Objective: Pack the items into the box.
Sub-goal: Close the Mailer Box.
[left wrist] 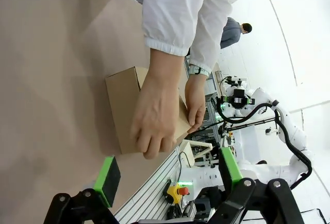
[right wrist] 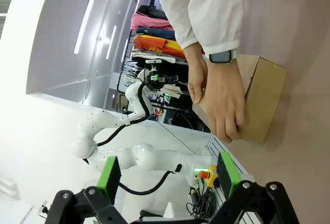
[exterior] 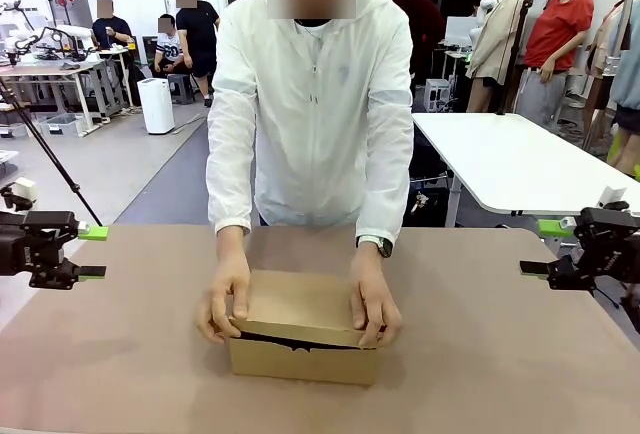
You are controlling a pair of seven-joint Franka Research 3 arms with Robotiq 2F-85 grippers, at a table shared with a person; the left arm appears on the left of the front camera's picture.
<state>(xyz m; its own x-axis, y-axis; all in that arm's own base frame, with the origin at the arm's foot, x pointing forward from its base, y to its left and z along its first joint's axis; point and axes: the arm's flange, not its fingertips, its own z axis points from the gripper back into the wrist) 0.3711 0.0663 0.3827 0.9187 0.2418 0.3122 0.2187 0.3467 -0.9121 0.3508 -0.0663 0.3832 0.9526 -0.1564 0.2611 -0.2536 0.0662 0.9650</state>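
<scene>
1. The box (exterior: 303,339) sat near the middle of the tabletop (exterior: 500,354), toward the robot's edge, with its flap lid lowered almost flat and only a dark slit left along the front.
2. A person's two hands (exterior: 225,304) pressed on the lid, one at each end of the carton; a watch (exterior: 378,245) showed on one wrist.
3. No loose items lay on the tabletop, so the packing looked finished or close to it, with shutting the lid as the likely remaining step; what lay inside could not be seen.
4. The left claw (exterior: 92,252) and the right claw (exterior: 535,249) hung well apart from the box at opposite edges, both spread wide and holding nothing.
5. The tabletop was plain tan-brown. Behind it stretched a bright workshop with a white table (exterior: 520,164) and other people farther off.
</scene>
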